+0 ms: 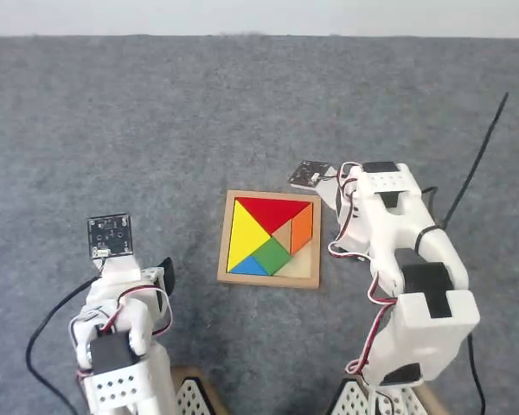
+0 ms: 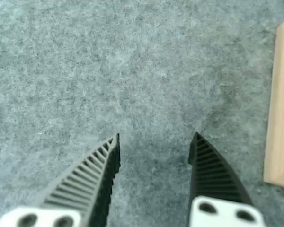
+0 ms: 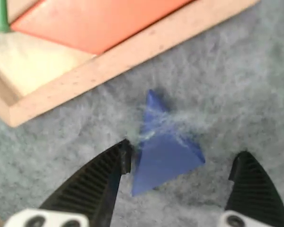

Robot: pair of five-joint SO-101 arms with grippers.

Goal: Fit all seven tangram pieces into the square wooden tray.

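At the middle of the grey carpet (image 1: pixel 112 121), in the high view, the square wooden tray (image 1: pixel 268 280) is mostly filled. It holds a red triangle (image 1: pixel 272 211), a yellow triangle (image 1: pixel 242 237), a green piece (image 1: pixel 271 255), a light blue triangle (image 1: pixel 247 267) and an orange piece (image 1: pixel 302 229). A bare corner (image 1: pixel 297 264) shows below the orange piece. The left arm (image 1: pixel 121 328) sits well apart from the tray, and the right arm (image 1: pixel 389 225) leans in just beside the tray's orange side.

In the left wrist view, the left gripper (image 2: pixel 156 140) hangs over plain carpet with its jaws spread wide and nothing between them. The tray's rim crosses the edge of this view.

In the right wrist view, the loose blue triangle (image 3: pixel 165 151) lies flat on the carpet just outside the tray's rim, beside the orange piece and the bare corner. The right gripper (image 3: pixel 184 158) straddles it with the jaws wide apart. One fingertip is touching or nearly touching the triangle's edge, and the other is well clear of it.

The step in hand looks like picking up this piece. A good grasp would first centre the jaws on the triangle, so that closing does not push it sideways across the carpet. The jaws should then close on two opposite edges rather than on a point. After that the piece needs lifting clear of the rim, turning to match the bare corner, and lowering flat so no corner catches on the orange piece.
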